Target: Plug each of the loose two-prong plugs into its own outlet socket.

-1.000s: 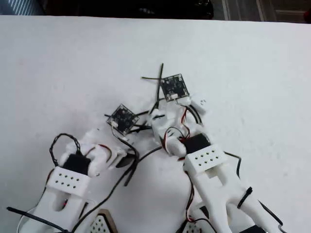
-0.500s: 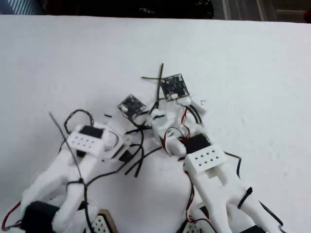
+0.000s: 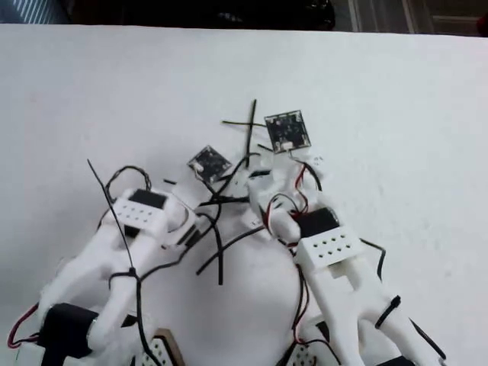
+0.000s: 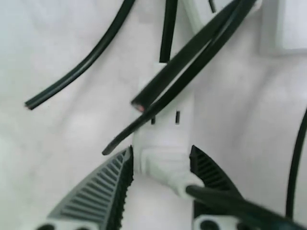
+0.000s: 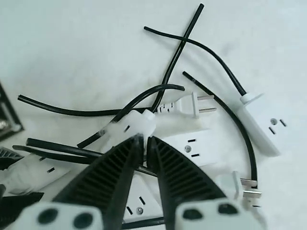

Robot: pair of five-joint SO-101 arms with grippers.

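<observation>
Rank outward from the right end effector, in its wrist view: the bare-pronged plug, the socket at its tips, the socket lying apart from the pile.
From the right end effector:
1. Socket at its tips, against the fingertips.
2. Bare-pronged plug, just beyond it.
3. Socket lying apart, farthest, off to one side.

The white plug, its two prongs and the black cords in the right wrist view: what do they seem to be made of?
White plug: probably moulded plastic, smooth and matt. Prongs: likely bare metal, thin flat blades with a dull shine. Black cords: seemingly rubber or soft plastic sheath, since they lie in loose curves.
</observation>
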